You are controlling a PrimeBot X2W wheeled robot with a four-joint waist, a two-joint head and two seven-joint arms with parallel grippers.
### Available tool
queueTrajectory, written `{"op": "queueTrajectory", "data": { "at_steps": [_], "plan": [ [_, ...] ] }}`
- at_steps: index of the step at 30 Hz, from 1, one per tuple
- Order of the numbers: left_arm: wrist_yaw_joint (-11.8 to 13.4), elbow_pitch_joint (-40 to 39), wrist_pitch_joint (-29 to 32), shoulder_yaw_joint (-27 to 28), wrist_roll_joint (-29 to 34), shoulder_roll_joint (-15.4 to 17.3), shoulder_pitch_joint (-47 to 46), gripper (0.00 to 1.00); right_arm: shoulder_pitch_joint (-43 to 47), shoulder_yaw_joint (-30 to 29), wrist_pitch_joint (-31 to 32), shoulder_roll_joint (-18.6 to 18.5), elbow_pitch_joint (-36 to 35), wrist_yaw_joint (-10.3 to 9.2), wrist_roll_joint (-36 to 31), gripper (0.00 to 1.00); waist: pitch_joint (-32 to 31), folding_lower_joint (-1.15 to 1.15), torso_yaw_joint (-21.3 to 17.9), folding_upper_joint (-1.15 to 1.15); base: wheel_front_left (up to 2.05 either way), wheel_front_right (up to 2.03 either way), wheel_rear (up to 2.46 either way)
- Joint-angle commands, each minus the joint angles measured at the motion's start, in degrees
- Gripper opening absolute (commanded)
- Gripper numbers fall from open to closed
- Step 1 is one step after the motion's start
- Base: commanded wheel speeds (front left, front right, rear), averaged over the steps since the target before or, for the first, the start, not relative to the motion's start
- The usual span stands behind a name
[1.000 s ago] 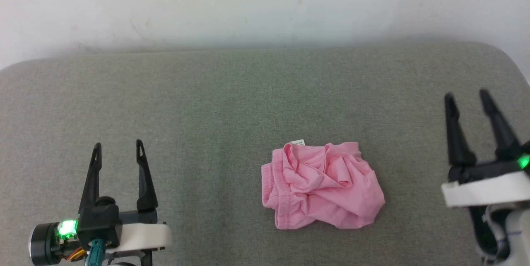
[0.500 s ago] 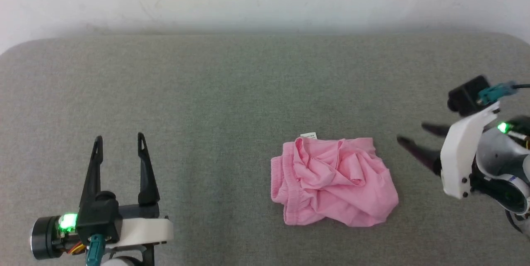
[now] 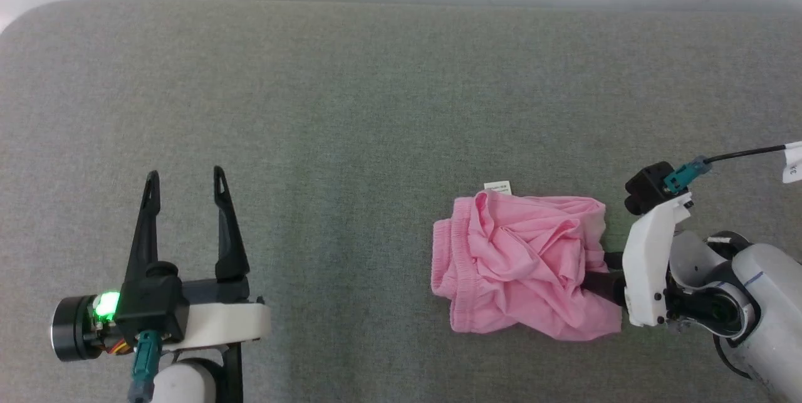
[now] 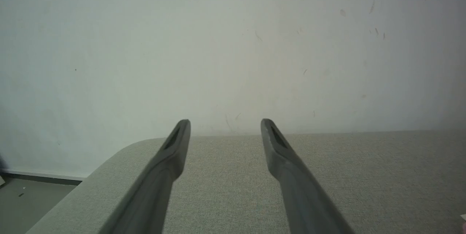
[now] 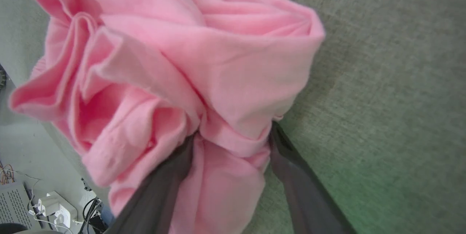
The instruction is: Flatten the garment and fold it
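Note:
The garment (image 3: 520, 265), a crumpled pair of light-pink shorts with a gathered waistband on its left and a small white tag (image 3: 498, 187) at its far edge, lies bunched on the grey cushion (image 3: 344, 108). My right gripper (image 3: 592, 272) points left, and its fingers are pushed into the garment's right edge. In the right wrist view the right gripper (image 5: 233, 132) stands open with a fold of the pink garment (image 5: 182, 63) between its spread fingers, whose tips are buried in cloth. My left gripper (image 3: 186, 174) hangs open and empty far to the left; the left wrist view shows this left gripper (image 4: 225, 123) above bare cushion.
A pale wall (image 4: 233, 44) rises behind the cushion. The cushion's rounded left corner (image 4: 109, 150) drops to the floor. Cables and a power adapter (image 5: 54, 205) lie on the floor beyond the cushion's edge. Bare cushion stretches between the left gripper and the garment.
The camera has tilted down. My right arm swung from upright to pointing left and drove its open fingers into the garment's right edge. The left arm stayed put.

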Motion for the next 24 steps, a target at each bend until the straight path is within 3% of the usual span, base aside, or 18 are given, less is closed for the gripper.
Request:
{"op": "queueTrajectory", "data": {
  "at_steps": [1,3,4,5,14,24],
  "plan": [
    [-0.21,-0.10,-0.27,-0.13,0.37,-0.32,-0.90,1.00,0.49,2.76,-0.37,1.11,1.18,-0.04,-0.09,1.00,1.14,0.00,0.94,0.00,0.00,0.00,0.00],
    [-0.13,-0.06,-0.27,-0.13,0.41,-0.38,-1.07,1.00,0.20,5.52,-1.77,0.93,1.47,-0.04,-0.57,1.00,1.32,0.00,0.93,0.00,0.00,0.00,0.00],
    [-0.08,-0.01,-0.27,-0.12,0.43,-0.40,-1.10,1.00,-0.12,6.46,-2.97,0.70,1.64,-0.04,-0.82,0.42,1.31,0.00,0.90,0.00,0.00,0.00,0.00],
    [0.02,0.06,-0.27,-0.02,0.45,-0.39,-1.05,1.00,-0.48,7.27,-4.14,0.53,1.75,-0.04,-0.85,0.00,1.15,0.00,0.72,0.00,0.00,0.00,0.00],
    [0.66,0.04,-0.27,1.11,0.41,0.28,1.27,1.00,-7.59,14.98,-12.81,-4.25,-4.63,-0.04,-2.44,0.00,-1.77,0.00,-4.60,0.00,0.00,0.00,0.00],
    [2.63,-4.72,-0.27,4.92,0.45,1.33,3.50,1.00,-17.32,20.13,-14.42,-13.43,-14.12,-0.04,-7.60,0.00,2.70,0.00,-19.82,0.00,0.00,0.00,0.00]
  ]
}}
